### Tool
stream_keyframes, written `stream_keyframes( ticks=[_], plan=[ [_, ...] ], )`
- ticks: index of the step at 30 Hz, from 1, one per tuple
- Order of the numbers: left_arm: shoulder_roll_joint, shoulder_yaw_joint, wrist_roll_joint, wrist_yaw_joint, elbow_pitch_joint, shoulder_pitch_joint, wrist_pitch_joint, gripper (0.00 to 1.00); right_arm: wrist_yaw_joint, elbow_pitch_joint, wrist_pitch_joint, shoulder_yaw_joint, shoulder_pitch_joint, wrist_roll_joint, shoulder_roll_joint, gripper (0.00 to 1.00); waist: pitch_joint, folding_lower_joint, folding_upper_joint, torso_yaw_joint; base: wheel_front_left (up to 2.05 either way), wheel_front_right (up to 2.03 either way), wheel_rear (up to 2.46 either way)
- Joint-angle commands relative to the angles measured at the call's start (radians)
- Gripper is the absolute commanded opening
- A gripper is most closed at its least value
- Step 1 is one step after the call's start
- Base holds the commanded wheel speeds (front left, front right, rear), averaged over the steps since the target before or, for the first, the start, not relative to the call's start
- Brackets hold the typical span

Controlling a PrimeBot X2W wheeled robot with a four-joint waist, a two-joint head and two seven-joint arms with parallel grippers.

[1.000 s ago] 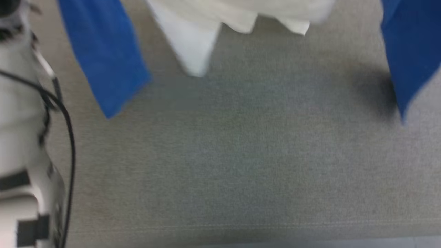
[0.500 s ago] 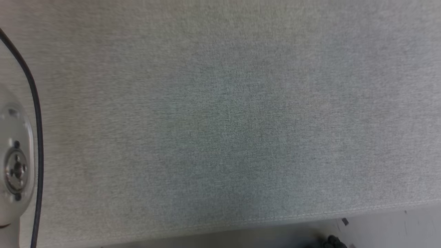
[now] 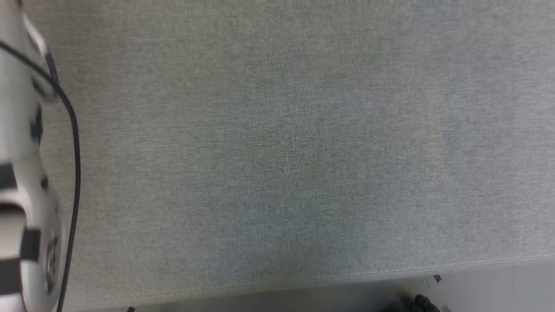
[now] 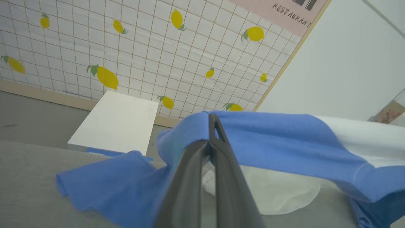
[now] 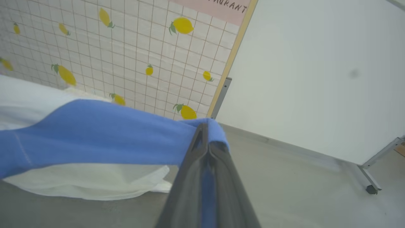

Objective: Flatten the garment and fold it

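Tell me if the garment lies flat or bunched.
Bunched: garment hangs pinched by left gripper and right gripper, white body sagging in folds.

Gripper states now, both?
Left gripper: shut on the white cotton shirt with blue sleeves.
Right gripper: shut on the same shirt, blue fabric.

Head view looks down on grey surface (image 3: 303, 151); 2 wrist views share garment (image 4: 269, 139) and lemon wall (image 4: 126, 47).
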Motion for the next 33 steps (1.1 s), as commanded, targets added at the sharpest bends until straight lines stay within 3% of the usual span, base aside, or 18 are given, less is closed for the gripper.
stream_keyframes(
  ticks=[1,6,14,21,33],
  plan=[
    [0.043,-0.019,0.036,-0.017,0.003,0.062,0.009,0.0,-0.005,0.005,0.004,0.015,0.064,0.034,-0.017,0.0,-0.059,-0.0001,-0.0001,0.006,0.0,0.0,0.0],
    [0.069,-0.07,0.053,-0.044,-0.031,0.288,0.041,0.0,-0.005,-0.045,0.066,0.074,0.301,0.162,-0.032,0.0,-0.159,-0.0001,-0.0001,0.016,0.0,0.0,0.0],
    [0.018,-0.091,-0.029,-0.017,-0.217,0.761,0.092,0.0,-0.005,-0.347,0.226,0.038,0.817,0.28,-0.047,0.0,-0.317,-0.0001,-0.0001,0.034,0.0,0.0,0.0],
    [-0.029,-0.109,-0.085,0.028,-0.35,1.095,0.114,0.0,-0.005,-0.583,0.295,-0.076,1.193,0.261,0.049,0.0,-0.407,-0.0001,-0.0001,0.049,0.0,0.0,0.0],
    [-0.018,-0.149,-0.076,0.067,-0.385,1.29,0.15,0.0,-0.005,-0.601,0.327,-0.228,1.452,0.21,0.158,0.0,-0.474,-0.0001,-0.0001,0.093,0.0,0.0,0.0]
  ],
)
